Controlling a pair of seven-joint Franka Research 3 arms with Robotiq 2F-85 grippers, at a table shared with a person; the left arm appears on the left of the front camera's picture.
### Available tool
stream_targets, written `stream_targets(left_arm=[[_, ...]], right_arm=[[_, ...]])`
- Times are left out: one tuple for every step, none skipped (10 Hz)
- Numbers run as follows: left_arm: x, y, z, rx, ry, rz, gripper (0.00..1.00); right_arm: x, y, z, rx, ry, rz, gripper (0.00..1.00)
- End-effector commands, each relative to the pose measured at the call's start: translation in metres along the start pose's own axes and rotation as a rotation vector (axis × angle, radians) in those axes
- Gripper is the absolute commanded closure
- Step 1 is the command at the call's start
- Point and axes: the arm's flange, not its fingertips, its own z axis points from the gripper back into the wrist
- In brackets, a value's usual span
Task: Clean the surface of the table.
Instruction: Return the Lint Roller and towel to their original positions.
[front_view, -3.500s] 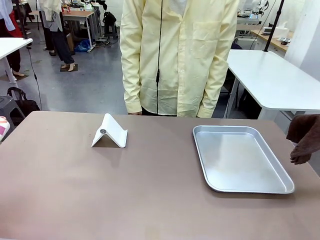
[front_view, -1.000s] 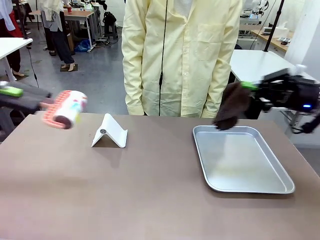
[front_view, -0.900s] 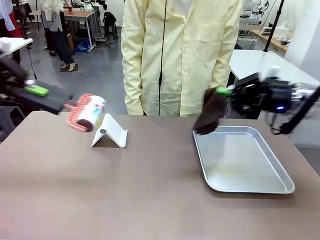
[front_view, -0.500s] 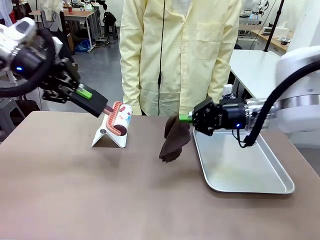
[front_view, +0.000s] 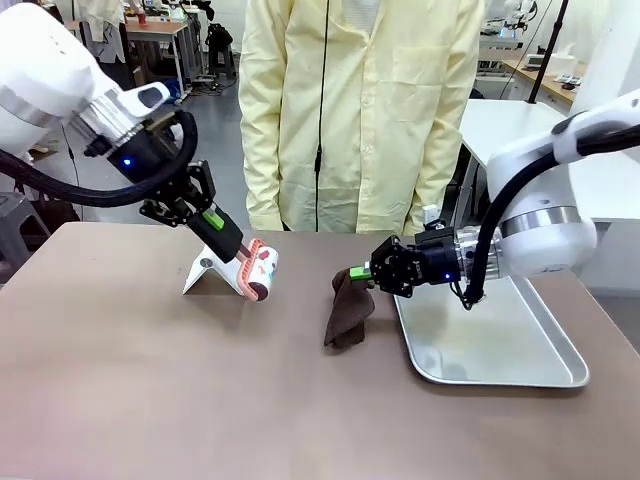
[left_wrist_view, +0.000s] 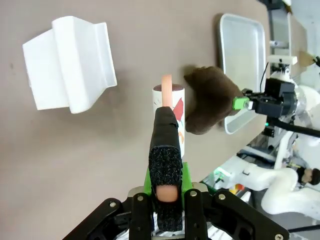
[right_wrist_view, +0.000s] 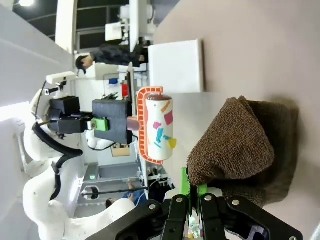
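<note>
Above table (front_view: 150, 380) | left claw (front_view: 222, 240) clamps roller (front_view: 262, 273) | right claw (front_view: 362, 274) clamps cloth (front_view: 349, 312)

The lint roller (front_view: 262, 272) hides part of the white stand (front_view: 212, 265); the roller's print is too small to read.

On the table (front_view: 150, 400) a folded stand (front_view: 212, 262) sits left of centre toward the far edge, and a metal tray (front_view: 500, 345) lies to the right. Between them, just left of the tray's near-left corner, a cloth (front_view: 350, 312) hangs from the right gripper (front_view: 358, 275) with its lower end resting on the tabletop. The left gripper (front_view: 213, 222) reaches in from the left above the stand, holding a lint roller (front_view: 262, 272) whose roll sits just right of the stand, near the cloth. A person (front_view: 360, 110) stands behind the far edge, at the middle.
</note>
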Motion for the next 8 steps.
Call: stream_targets(left_arm=[[0.019,-0.001,0.007,0.029,0.012,-0.012,0.78],[0.023,-0.001,0.006,0.022,-0.029,-0.018,0.78],[0.027,0.003,0.007,0.03,-0.04,-0.012,0.78],[0.018,0.002,-0.005,0.019,0.004,-0.012,0.78],[0.018,0.002,-0.005,0.019,0.004,-0.012,0.78],[0.018,0.002,-0.005,0.019,0.004,-0.012,0.78],[0.018,0.002,-0.005,0.019,0.004,-0.012,0.78],[0.018,0.002,-0.005,0.019,0.004,-0.012,0.78]], right_arm=[[0.016,-0.005,-0.007,-0.056,-0.031,0.0,0.95],[0.016,-0.009,-0.01,-0.07,-0.033,-0.002,0.95],[0.015,-0.012,-0.011,-0.074,-0.023,-0.004,0.95],[0.013,-0.014,-0.004,-0.043,-0.02,-0.012,0.95],[0.013,-0.014,-0.004,-0.043,-0.02,-0.012,0.95],[0.013,-0.014,-0.004,-0.043,-0.02,-0.012,0.95],[0.013,-0.014,-0.004,-0.043,-0.02,-0.012,0.95],[0.013,-0.014,-0.004,-0.043,-0.02,-0.012,0.95]])
